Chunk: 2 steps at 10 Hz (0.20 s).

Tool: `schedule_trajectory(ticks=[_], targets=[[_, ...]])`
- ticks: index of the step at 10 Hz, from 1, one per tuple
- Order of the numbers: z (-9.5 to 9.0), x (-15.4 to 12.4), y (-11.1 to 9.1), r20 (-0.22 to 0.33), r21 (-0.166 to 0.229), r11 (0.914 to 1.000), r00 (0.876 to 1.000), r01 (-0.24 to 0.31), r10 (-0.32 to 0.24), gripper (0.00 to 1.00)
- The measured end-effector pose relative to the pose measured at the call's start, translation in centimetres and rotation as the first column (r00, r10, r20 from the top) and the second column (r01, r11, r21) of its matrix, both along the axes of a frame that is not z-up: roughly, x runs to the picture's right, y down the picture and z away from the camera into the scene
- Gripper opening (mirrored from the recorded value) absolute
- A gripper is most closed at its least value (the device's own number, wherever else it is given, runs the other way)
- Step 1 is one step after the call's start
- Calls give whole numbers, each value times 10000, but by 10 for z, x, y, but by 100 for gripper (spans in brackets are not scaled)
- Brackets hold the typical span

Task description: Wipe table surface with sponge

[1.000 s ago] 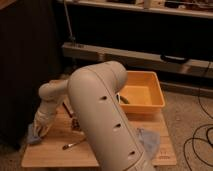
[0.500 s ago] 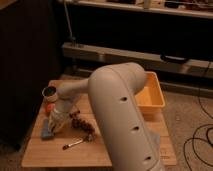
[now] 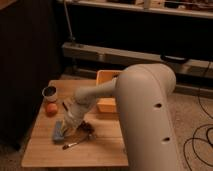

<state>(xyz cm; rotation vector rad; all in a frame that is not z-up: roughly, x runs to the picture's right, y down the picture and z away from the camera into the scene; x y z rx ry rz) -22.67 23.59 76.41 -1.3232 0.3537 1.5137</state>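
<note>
- Camera view: one sponge is held in the gripper at the left of the wooden surface. It looks soft and light, easy to squash, so best pinched across its short edges.
- The hand sits low, closed on the sponge.
- One bunch of dark grapes, one utensil, one orange tray.

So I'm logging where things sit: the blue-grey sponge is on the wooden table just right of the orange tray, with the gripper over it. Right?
Not quite. The camera view shows the sponge on the table surface well left of the orange tray, toward the front-left. The gripper is indeed at it.
</note>
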Motion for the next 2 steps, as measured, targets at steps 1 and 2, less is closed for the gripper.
schedule_trajectory(ticks=[1, 2], targets=[[-7, -7, 7, 175, -39, 10000, 9998, 81, -81, 0], [-18, -22, 20, 471, -88, 9994, 9984, 325, -321, 0]])
